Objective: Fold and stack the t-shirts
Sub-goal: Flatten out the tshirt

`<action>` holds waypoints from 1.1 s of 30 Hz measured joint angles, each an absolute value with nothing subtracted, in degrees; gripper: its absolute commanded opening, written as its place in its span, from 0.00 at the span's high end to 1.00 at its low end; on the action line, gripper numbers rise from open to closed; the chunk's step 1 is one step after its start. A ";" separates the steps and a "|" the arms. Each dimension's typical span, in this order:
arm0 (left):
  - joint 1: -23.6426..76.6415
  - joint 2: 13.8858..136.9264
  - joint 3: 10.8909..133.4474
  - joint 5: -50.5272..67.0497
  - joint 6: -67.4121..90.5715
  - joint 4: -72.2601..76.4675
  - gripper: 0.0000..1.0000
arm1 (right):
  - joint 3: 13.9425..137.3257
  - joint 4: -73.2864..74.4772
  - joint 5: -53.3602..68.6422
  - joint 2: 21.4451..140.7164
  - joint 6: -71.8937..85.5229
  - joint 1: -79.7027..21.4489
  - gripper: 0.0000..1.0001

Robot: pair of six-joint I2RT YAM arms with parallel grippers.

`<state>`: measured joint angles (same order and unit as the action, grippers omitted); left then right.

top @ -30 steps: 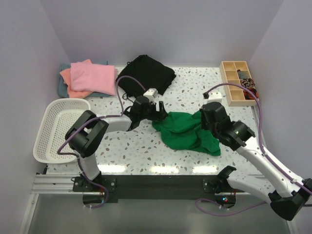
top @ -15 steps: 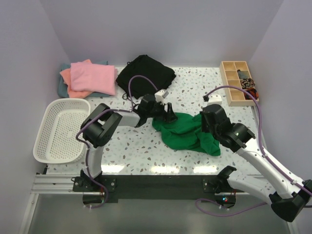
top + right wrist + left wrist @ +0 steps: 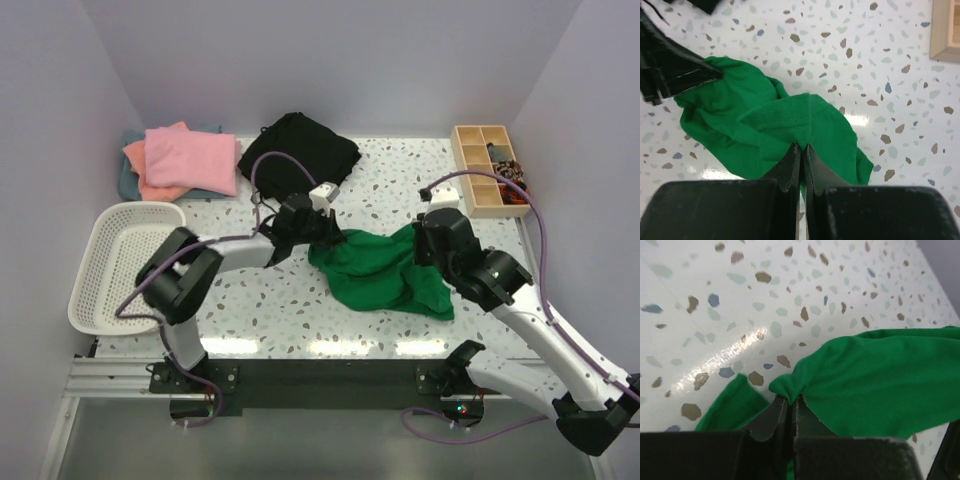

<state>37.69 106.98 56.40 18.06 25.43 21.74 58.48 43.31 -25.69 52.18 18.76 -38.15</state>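
Green jersey, soft and matte, hangs bunched from both sets of jaws over the middle of the speckled counter (image 3: pixel 400 180). This is the green t-shirt (image 3: pixel 375 280), unfolded and deeply creased, with no clear outline of sleeves or collar. Its long axis runs left to right across the counter, and it hangs directly between the two sets of jaws.

The left jaws reach in from the left and are clamped on a puckered fold at the shirt's far-left end. The wrist view shows the cloth gathered into a small knot right at their tips. The right jaws come from the right, pressed together on a raised ridge of cloth at the far-right edge. Both grips sit on the far side of the shirt, so the bulk of the cloth hangs toward the near edge from them.

Judging from this, the coming move is to let go of the two ends so the shirt lies spread on the counter. Neither side is nearer; each has its own end.

At the far left corner a pink tee (image 3: pixel 190 160) lies folded on a salmon-orange tee (image 3: pixel 150 188) and a grey-teal tee (image 3: pixel 124 180), well apart from the green one. A limp black cloth (image 3: pixel 300 150), a white mesh basket (image 3: pixel 95 245) and a wooden compartment tray (image 3: pixel 462 160) stand aside
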 measured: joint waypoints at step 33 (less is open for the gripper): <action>38.33 35.51 23.68 -8.95 39.33 -15.29 0.00 | 45.39 41.34 1.91 36.53 23.14 -38.39 0.58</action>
<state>38.33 35.51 23.68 -8.95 39.33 -15.29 45.39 41.34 1.91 36.53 23.14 -38.39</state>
